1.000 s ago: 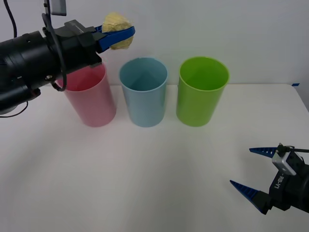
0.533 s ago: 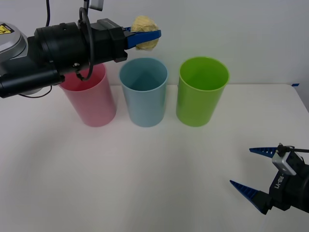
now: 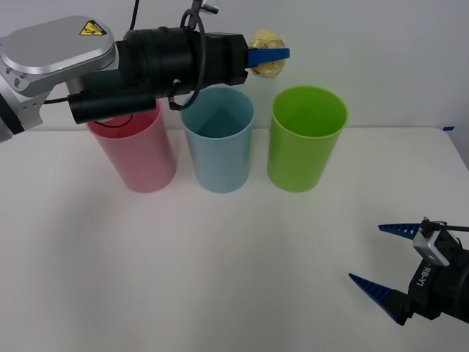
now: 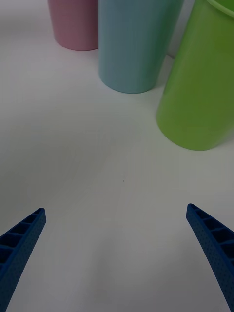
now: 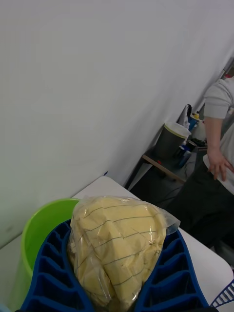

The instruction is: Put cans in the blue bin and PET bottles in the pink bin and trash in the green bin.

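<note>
Yellow trash (image 3: 267, 63) — left gripper (image 3: 268, 57) half-covers it.

We see three bins in a row near the table's (image 3: 220, 257) far edge: pink bin (image 3: 135, 154), blue bin (image 3: 218, 139), green bin (image 3: 304, 138). Left gripper (image 3: 270, 57) clamps the trash (image 3: 267, 64) above the gap between blue and green rims. Right gripper (image 3: 381, 257), fingers spread, sits low by the near right corner.

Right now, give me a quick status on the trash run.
Left gripper shut on the trash, airborne between the blue bin and green bin, short of green's mouth. Right gripper open, parked low by the table's near edge. Path unobstructed.
</note>
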Tool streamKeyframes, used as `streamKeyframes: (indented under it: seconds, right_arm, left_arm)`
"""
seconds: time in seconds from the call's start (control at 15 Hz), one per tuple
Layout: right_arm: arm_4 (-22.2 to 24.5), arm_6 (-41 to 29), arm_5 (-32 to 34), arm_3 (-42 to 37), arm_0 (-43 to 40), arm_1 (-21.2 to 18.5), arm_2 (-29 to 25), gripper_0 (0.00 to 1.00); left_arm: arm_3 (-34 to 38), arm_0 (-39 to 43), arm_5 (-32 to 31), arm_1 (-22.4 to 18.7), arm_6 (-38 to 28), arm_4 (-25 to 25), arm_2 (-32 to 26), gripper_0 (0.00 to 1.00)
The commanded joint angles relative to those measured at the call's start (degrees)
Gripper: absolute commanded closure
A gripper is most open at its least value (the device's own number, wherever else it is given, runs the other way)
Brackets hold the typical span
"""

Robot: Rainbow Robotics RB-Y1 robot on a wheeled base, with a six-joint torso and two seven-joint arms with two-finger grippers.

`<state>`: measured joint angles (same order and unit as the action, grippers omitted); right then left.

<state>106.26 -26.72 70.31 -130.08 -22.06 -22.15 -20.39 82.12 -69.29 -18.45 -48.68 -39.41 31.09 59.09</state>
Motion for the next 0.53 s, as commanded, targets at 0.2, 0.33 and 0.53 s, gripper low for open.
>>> streamKeyframes:
  seconds: [0.2,0.33,0.53]
  right_arm:
    - [0.00,0.00,0.00,0.00,0.00,0.00,0.00,0.00]
    - [0.00,0.00,0.00,0.00,0.00,0.00,0.00,0.00]
    - [0.00,0.00,0.00,0.00,0.00,0.00,0.00,0.00]
  left_arm:
    - [-10.22,-3.39,0.87,9.74,-8.14,9.96,0.93,1.00]
    - [-15.15,-4.19,0.87,14.14,-9.10,13.56,0.93,1.00]
    - [-20.77,-5.77,0.87,18.88,-13.06,19.36,1.90,1.00]
